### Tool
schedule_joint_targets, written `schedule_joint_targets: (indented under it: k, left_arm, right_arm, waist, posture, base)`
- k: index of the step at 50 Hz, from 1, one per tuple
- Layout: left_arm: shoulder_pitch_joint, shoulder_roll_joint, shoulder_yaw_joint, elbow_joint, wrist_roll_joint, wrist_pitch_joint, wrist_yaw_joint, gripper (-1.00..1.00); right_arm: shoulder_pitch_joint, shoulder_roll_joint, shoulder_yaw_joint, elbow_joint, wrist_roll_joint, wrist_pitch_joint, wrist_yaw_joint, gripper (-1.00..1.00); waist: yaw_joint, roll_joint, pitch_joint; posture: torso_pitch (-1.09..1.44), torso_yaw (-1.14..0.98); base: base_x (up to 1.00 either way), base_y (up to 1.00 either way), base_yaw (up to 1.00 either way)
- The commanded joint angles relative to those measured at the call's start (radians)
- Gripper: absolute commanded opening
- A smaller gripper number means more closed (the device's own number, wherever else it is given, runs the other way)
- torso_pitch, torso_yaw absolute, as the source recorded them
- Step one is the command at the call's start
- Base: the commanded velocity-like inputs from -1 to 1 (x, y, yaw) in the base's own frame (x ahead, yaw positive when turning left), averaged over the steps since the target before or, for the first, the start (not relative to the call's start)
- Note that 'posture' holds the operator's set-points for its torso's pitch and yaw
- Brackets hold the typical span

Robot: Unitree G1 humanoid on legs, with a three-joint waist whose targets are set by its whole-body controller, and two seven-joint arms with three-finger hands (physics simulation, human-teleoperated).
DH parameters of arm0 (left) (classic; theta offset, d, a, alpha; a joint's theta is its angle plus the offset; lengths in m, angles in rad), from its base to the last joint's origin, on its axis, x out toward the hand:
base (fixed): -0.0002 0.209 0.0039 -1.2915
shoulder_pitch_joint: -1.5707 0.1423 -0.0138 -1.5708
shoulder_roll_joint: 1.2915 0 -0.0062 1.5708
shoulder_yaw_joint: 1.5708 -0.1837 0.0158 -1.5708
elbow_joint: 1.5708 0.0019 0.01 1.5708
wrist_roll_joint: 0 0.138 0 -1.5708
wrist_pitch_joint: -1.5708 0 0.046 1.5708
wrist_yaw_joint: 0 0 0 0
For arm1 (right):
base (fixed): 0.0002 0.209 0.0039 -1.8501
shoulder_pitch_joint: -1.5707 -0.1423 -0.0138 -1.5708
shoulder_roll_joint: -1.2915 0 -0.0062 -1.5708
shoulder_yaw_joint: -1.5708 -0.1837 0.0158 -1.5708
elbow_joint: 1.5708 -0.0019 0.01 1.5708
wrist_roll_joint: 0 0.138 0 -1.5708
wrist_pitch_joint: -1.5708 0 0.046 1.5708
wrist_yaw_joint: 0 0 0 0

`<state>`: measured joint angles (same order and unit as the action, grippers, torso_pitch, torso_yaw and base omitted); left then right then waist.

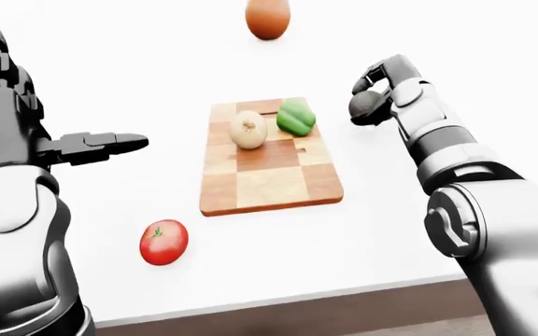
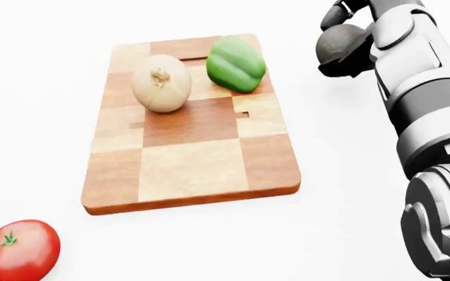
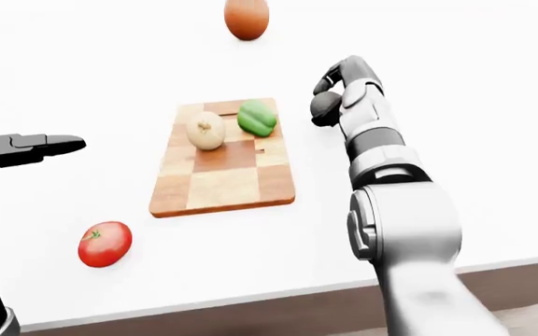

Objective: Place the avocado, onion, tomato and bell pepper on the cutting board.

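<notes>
Head view, cutting board point(image 2: 193, 170), onion point(image 2: 161, 83), bell pepper point(image 2: 235, 64)

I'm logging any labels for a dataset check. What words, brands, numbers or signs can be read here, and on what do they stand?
None: no readable text, number or sign shows in any view.
The cutting board bears only a checkered wood pattern.
The onion, bell pepper and tomato carry no stickers.
The right hand, with the dark avocado in it, and the left hand show no markings.
</notes>
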<state>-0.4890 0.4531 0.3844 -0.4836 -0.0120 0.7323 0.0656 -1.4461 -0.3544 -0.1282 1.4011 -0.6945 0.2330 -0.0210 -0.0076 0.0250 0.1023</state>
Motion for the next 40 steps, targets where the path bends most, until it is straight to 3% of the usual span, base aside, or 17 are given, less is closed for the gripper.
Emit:
schedule_joint_targets:
  k: [1,6,11,26,34,36,40]
  left_arm:
    - [-0.023,0.015,0.009,-0.024,0.008,-0.032,0.007,1.0]
    - [-0.02,0.011,0.005,-0.022,0.013,-0.037,0.005,1.0]
    - [-0.016,0.005,0.005,-0.015,0.016,-0.048,0.006,1.0]
    - [0.003,-0.017,-0.002,0.008,0.03,-0.075,0.009,1.0]
    - [-0.004,-0.016,-0.009,0.027,0.032,-0.084,0.011,1.0]
    - [-0.01,-0.019,-0.023,0.048,0.042,-0.095,0.015,1.0]
    - [-0.007,-0.025,-0.024,0.047,0.044,-0.096,0.014,1.0]
  right_arm:
    - [-0.051,-0.014,0.0,-0.05,0.001,-0.034,-0.016,-1.0]
    - [-0.064,-0.019,0.007,-0.054,0.005,-0.043,-0.012,-1.0]
    - [-0.076,-0.018,0.016,-0.063,0.013,-0.066,0.002,-1.0]
    - [-0.099,-0.002,0.041,-0.121,0.079,-0.113,0.059,-1.0]
    - [-0.061,0.019,0.057,-0.209,0.128,-0.099,0.092,-1.0]
    - [0.052,0.058,0.071,-0.473,0.148,0.007,0.183,-1.0]
    - [0.133,0.073,0.085,-0.661,0.141,0.102,0.237,-1.0]
  waist:
    - [0.001,0.0,-0.04]
    - [0.0,0.002,-0.068]
    - [-0.001,0.002,-0.08]
    - [-0.001,0.006,-0.09]
    - [0.004,0.002,-0.093]
    - [0.005,0.0,-0.092]
    - [0.007,-0.002,-0.095]
  posture:
    - [0.05,0.0]
    - [0.0,0.0]
    - [0.0,0.0]
    - [0.0,0.0]
    - [0.0,0.0]
    - [0.0,0.0]
    - [0.0,0.0]
  base:
    - [0.0,0.0,0.0]
    - [0.0,0.0,0.0]
    - [0.0,0.0,0.0]
    - [0.0,0.0,0.0]
    - [0.0,0.0,0.0]
    - [0.0,0.0,0.0]
    - [0.0,0.0,0.0]
